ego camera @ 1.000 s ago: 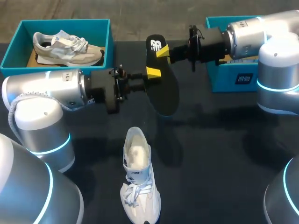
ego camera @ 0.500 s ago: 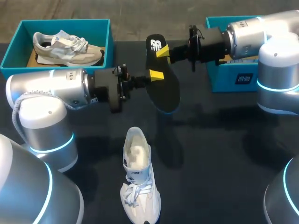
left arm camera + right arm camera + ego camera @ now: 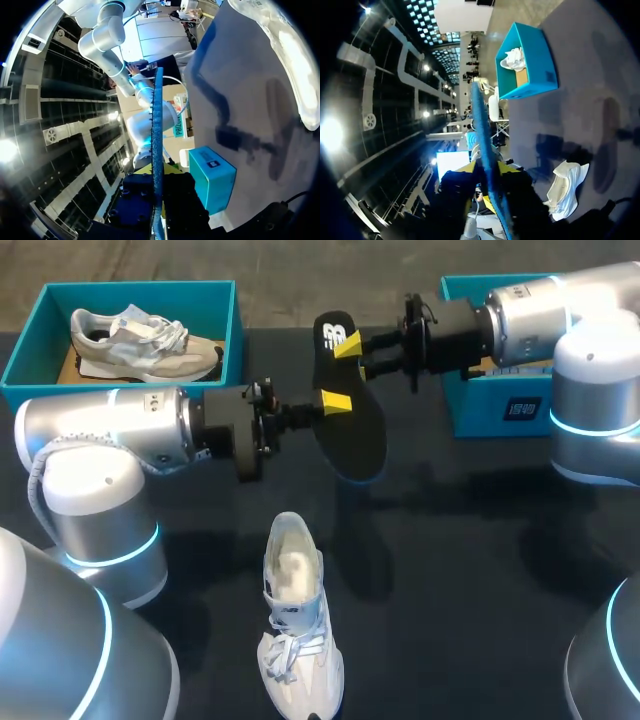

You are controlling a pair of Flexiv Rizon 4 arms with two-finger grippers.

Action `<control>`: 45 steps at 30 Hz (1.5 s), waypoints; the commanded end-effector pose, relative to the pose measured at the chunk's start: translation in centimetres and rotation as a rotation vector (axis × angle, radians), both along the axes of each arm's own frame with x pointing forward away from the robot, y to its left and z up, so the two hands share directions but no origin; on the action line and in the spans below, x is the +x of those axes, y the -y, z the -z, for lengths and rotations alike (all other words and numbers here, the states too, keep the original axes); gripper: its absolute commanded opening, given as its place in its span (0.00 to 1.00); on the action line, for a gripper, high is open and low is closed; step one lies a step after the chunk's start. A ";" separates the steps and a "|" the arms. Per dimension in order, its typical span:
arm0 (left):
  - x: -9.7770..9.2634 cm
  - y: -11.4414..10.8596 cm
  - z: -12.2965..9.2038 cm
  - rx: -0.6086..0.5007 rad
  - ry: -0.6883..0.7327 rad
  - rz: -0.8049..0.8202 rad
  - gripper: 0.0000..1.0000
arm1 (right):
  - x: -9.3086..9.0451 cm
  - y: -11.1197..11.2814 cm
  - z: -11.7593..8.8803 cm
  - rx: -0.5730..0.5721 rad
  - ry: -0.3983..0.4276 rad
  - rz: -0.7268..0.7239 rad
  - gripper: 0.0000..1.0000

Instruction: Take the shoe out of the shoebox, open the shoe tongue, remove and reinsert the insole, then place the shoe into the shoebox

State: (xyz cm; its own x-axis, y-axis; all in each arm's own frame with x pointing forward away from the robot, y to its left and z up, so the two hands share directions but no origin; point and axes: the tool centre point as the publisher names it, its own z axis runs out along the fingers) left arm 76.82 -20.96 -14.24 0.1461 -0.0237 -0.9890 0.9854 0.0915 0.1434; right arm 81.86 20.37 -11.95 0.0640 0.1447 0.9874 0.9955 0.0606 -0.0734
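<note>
A black insole (image 3: 350,430) hangs in mid-air above the middle of the table, seen edge-on as a blue strip (image 3: 157,125) in both wrist views. My left gripper (image 3: 335,401) is shut on its middle from the left. My right gripper (image 3: 348,348) is at its heel end from the right. Its fingers stand slightly apart, open, with the insole (image 3: 482,135) between them. The white shoe (image 3: 295,620) lies on the table near the front, toe toward me, its mouth open.
A teal shoebox (image 3: 30,350) at the back left holds a second pale shoe (image 3: 140,340). Another teal shoebox (image 3: 500,405) stands at the back right, under my right arm. The dark tabletop lies between the boxes and the shoe.
My left gripper closed on the insole's middle and shifted slightly. Then my right gripper's fingers spread apart at the heel end. The insole and shoe stayed in place.
</note>
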 end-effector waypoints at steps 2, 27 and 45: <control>0.0 -0.4 0.0 -0.003 0.008 -0.003 0.00 | -0.1 -0.1 -0.1 0.004 0.004 0.005 1.00; 0.0 -6.9 -1.9 0.023 -0.583 0.150 0.00 | -5.8 0.6 1.1 0.042 0.109 -0.026 1.00; -0.5 -8.7 -2.0 -0.003 -0.965 0.229 0.00 | -6.7 2.2 1.8 0.033 0.128 0.012 1.00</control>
